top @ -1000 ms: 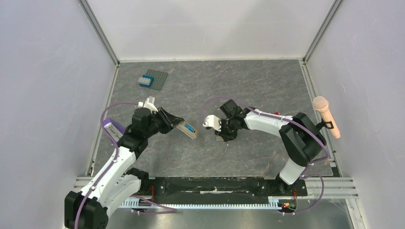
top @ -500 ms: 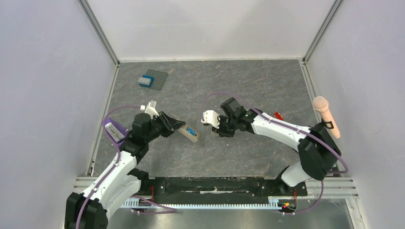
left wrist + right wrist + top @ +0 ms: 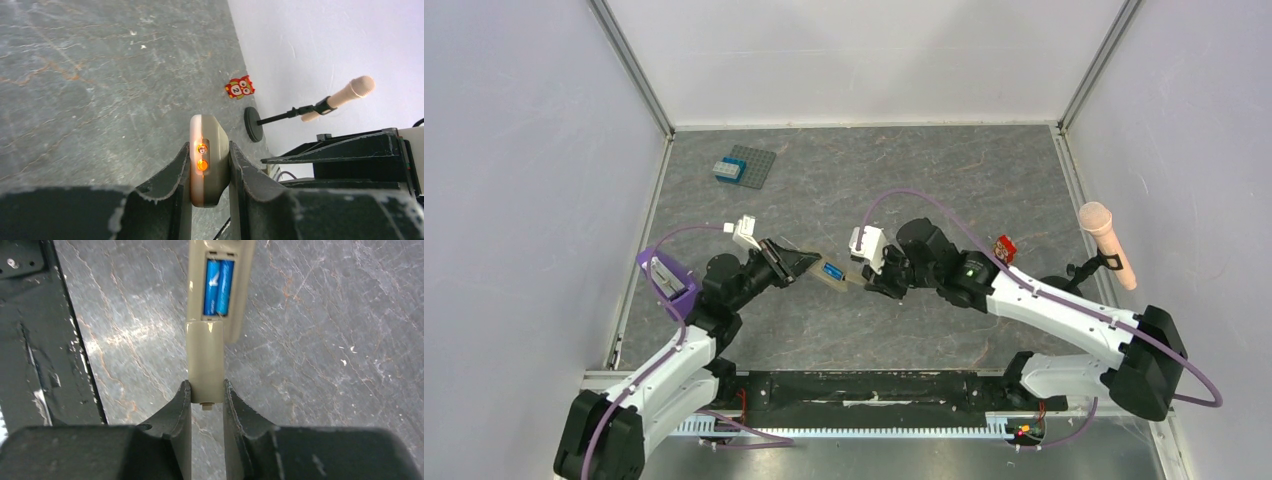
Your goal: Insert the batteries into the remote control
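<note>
remote point(image 3: 240, 300) held over mid-table, lid at its edge

the left gripper point(image 3: 792, 263) is clamping the remote by its front and back faces, jaws pressed tight against it, and is holding it above the middle of the table point(image 3: 924, 190) with the recess facing up. two blue batteries point(image 3: 218, 287) are lying side by side inside that recess. the right gripper point(image 3: 206, 390) is pinching a tan lid point(image 3: 204, 355) between nearly closed fingers, and the lid's far end is meeting the remote's near edge just below the batteries. whether it is already engaging the edge is hard to tell.

bare grey table is showing on both sides of the remote and beyond it. the black rail point(image 3: 874, 385) is running along the near edge, close behind both arms. a red owl tile point(image 3: 1004, 248) is lying just beside the right forearm, and a microphone point(image 3: 1107, 243) is standing near the right wall point(image 3: 1184, 150). a blue brick point(image 3: 728, 169) on a grey plate point(image 3: 754, 163) is sitting well apart in the far left corner.
</note>
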